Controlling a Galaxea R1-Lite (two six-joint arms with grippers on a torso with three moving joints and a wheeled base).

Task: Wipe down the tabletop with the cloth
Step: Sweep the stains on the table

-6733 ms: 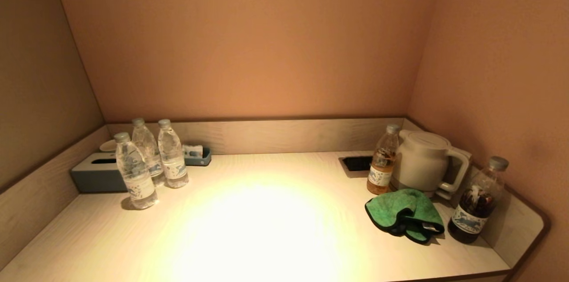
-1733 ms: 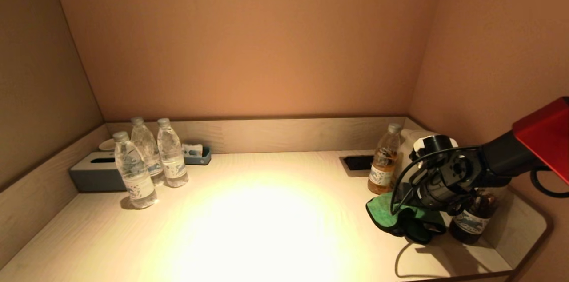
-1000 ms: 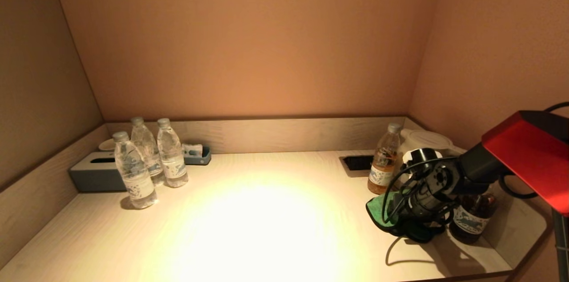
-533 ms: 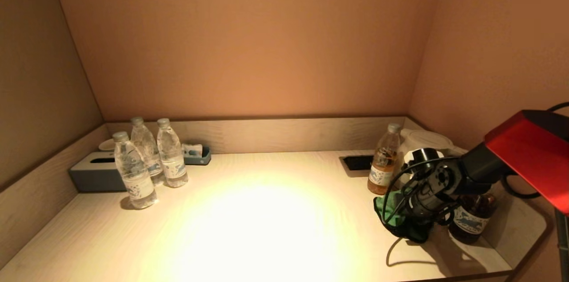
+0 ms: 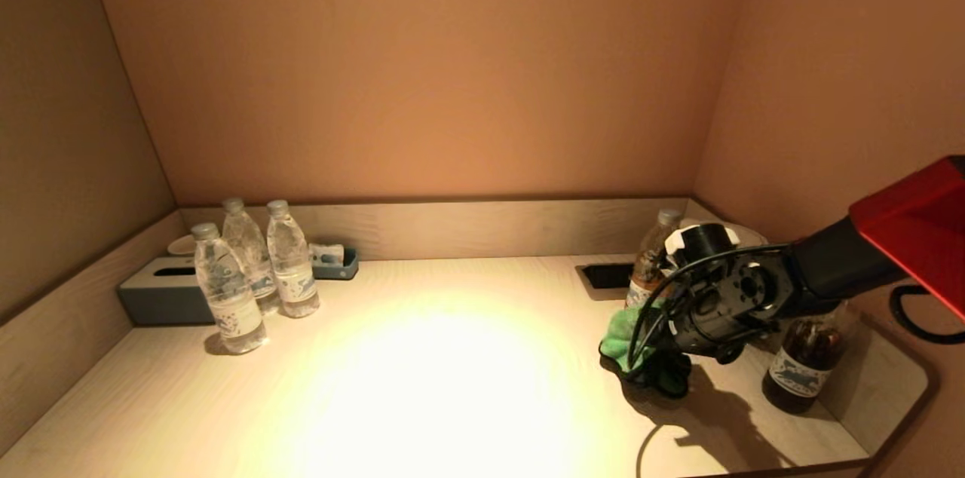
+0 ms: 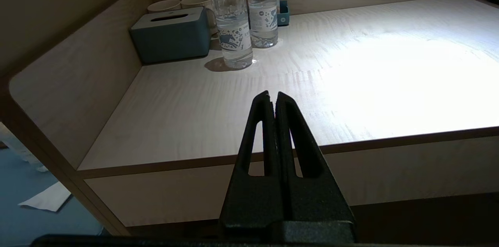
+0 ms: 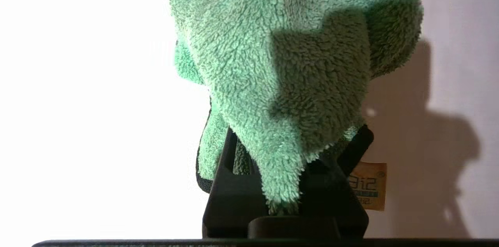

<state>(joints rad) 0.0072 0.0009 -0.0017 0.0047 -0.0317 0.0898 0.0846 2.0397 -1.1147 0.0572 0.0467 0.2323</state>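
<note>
Green cloth (image 7: 288, 64), tan-tagged, in right gripper (image 7: 288, 184) fingers; left gripper (image 6: 273, 101) fingers clenched.

The room is dim and warm-toned, lit mostly by one strong pool of light on the middle of the tabletop (image 5: 452, 387), where the wood grain washes out to glare. The walls fall off into brownish shade. The right arm (image 5: 814, 274) and cloth (image 5: 620, 331) throw a hard dark shadow toward the front edge. The bottles (image 5: 226, 289) on the left cast short shadows. In the right wrist view the table is blown out to white beside the cloth (image 7: 280, 64), which carries a sharp shadow across its pile. The left wrist view looks cooler, with the same glare patch.
</note>
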